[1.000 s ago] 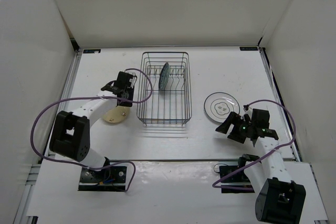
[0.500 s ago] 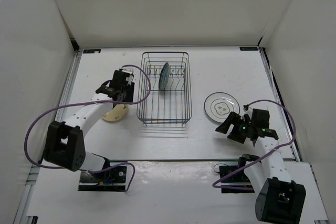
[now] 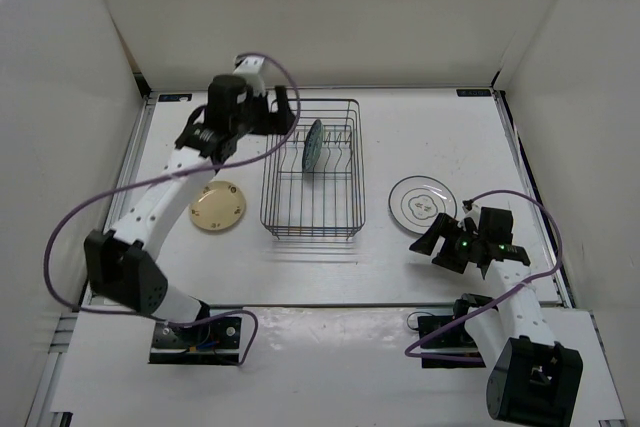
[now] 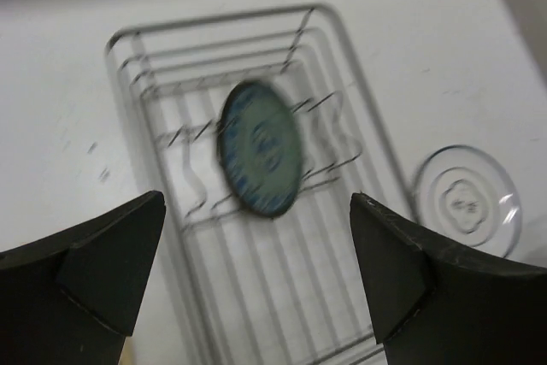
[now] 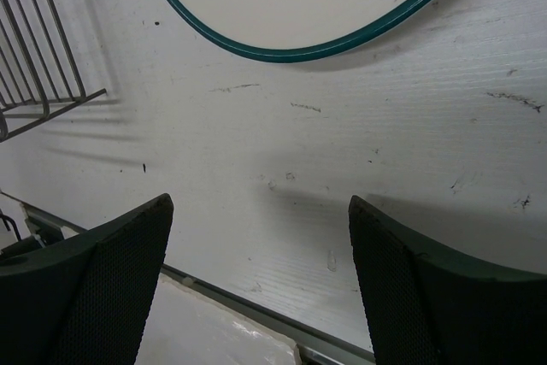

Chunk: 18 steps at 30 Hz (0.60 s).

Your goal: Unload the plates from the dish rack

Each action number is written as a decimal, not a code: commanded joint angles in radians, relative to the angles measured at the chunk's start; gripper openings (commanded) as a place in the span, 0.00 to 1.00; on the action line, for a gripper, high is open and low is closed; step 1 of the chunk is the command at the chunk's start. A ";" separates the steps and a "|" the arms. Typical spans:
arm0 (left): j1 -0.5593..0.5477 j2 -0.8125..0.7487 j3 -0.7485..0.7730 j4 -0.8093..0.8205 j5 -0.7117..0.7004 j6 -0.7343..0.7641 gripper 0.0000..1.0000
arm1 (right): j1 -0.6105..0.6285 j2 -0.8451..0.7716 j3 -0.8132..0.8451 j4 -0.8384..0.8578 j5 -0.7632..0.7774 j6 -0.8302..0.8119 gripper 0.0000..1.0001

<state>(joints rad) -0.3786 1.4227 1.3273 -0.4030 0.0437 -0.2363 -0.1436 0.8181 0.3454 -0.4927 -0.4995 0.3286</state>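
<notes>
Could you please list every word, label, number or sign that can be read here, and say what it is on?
No text is readable.
Dark left label, far left corner of the table: too small to read.
Dark right label, far right corner: too small to read.
The white plate and the teal plate show only patterns, no lettering.

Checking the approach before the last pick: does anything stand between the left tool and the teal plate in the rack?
Nothing visible does. The open left tool hangs over the dish rack's left rim; the teal plate stands upright among the prongs, its top edge exposed.
</notes>
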 commanded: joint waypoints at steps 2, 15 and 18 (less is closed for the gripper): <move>-0.084 0.209 0.278 0.033 0.136 0.009 0.98 | -0.001 0.001 -0.009 0.028 -0.033 -0.013 0.87; -0.203 0.533 0.447 0.044 -0.011 0.139 0.93 | -0.001 0.012 -0.011 0.034 -0.034 -0.008 0.87; -0.217 0.562 0.437 0.041 -0.039 0.157 0.93 | -0.001 0.013 -0.011 0.034 -0.037 -0.013 0.88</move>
<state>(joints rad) -0.5739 2.0109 1.7214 -0.3553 0.0517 -0.1230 -0.1436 0.8265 0.3435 -0.4892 -0.5117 0.3290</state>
